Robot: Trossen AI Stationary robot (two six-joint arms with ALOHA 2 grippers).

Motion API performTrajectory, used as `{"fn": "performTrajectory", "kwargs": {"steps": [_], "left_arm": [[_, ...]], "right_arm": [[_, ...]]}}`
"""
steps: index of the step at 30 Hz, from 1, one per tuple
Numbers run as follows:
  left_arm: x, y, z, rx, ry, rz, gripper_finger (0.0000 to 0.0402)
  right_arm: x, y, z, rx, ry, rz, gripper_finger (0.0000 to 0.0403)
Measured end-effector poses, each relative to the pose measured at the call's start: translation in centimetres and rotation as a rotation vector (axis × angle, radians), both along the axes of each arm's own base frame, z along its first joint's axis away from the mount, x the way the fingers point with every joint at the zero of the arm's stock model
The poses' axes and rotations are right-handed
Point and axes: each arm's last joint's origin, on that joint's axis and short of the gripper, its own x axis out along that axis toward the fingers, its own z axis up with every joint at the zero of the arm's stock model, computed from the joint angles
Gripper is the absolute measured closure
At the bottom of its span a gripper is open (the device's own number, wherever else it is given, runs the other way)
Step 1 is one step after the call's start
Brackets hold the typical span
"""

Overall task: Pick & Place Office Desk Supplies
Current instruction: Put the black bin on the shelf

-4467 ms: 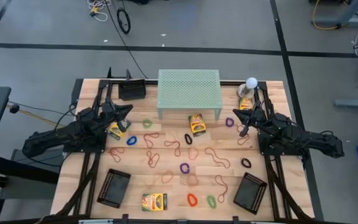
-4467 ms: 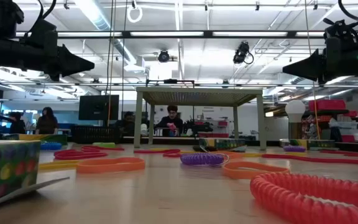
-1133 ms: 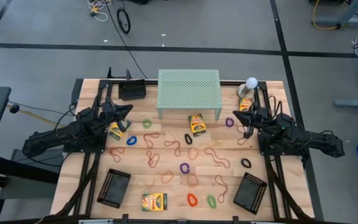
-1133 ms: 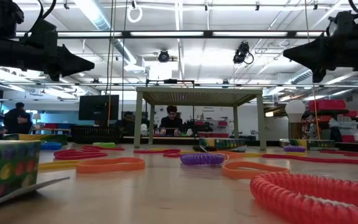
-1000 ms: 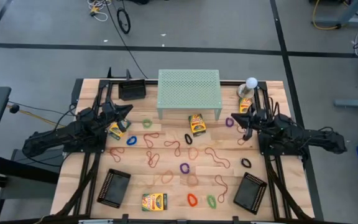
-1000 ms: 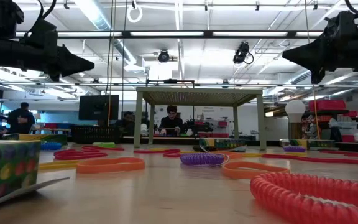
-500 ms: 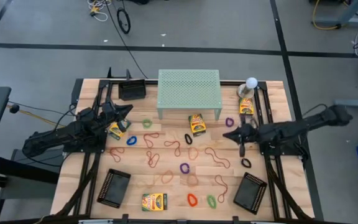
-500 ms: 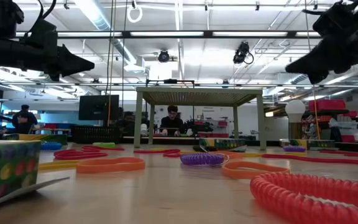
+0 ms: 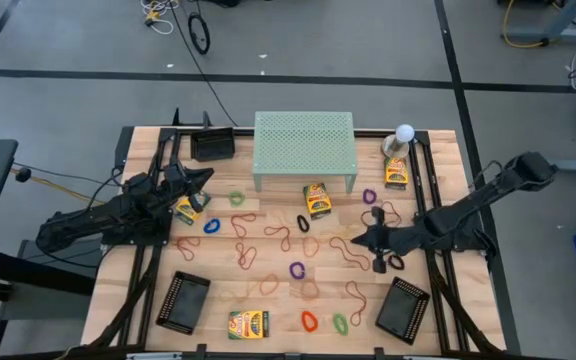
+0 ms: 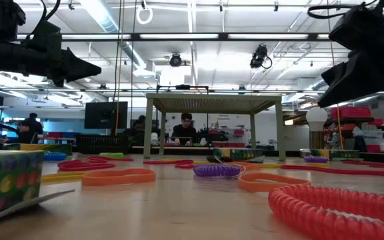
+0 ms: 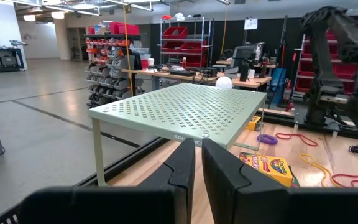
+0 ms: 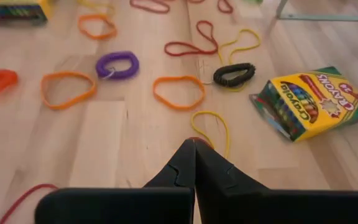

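Big swing from the right arm: off the upper-right corner by the white ball-topped object (image 9: 404,132) a second ago, now stretched toward mid-frame right. Right gripper (image 9: 377,243) pressed together, empty, nosing down at a yellow rubber band (image 12: 211,129) on the tabletop (image 9: 268,315), with the crayon box (image 12: 309,101) just off to one side. Looks like the opening reach of a pick, nothing lifted yet. Loops and boxes scattered below the pale green stand (image 9: 304,145). Left gripper (image 11: 195,167) parked at centre left, nearly closed, holding nothing.
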Motion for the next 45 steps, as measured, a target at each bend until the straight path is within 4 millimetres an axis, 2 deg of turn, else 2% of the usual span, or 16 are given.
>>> {"fn": "performTrajectory", "kwargs": {"steps": [9,16,20,24,37,45], "left_arm": [[0.0,0.0,0.0,0.000,0.000,0.000,0.0364],[0.0,0.0,0.0,0.000,0.000,0.000,0.0364],[0.0,0.0,0.0,0.000,0.000,0.000,0.0364],[0.0,0.0,0.0,0.000,0.000,0.000,0.0364],[0.0,0.0,0.0,0.000,0.000,0.000,0.0364],[0.0,0.0,0.0,0.000,0.000,0.000,0.0364]], "right_arm": [[2.9,2.7,-0.1,-0.037,0.094,0.066,0.0398],[3.5,3.7,1.8,-0.029,0.204,0.132,0.0397],[3.0,4.3,3.2,-0.047,0.330,0.166,0.0397],[2.1,5.2,3.5,-0.001,0.519,0.214,0.0397],[-1.0,11.4,5.1,-0.013,0.949,0.318,0.0392],[-3.0,14.5,4.8,0.082,1.147,0.355,0.0320]]}}
